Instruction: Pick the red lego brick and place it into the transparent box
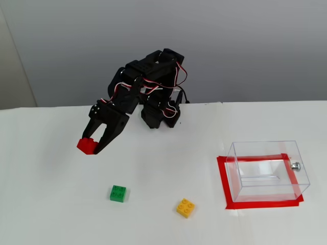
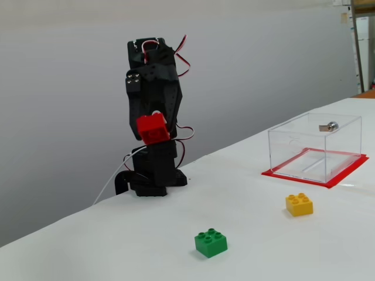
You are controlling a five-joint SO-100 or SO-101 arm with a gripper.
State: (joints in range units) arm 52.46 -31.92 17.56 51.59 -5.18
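Pincer (image 1: 93, 146) clamped on the red lego brick (image 1: 87, 145), raised off the tabletop (image 1: 163, 168) at left of frame, grips 2 flat sides of what looks light, rigid, slick plastic, the transparent box (image 1: 265, 171) empty at right.

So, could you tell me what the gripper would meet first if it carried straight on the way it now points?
Probably only bare table. The gripper, shut on the red lego brick, points down toward the lower left of this fixed view; the green brick lies off to the right of that line, though depth is uncertain.
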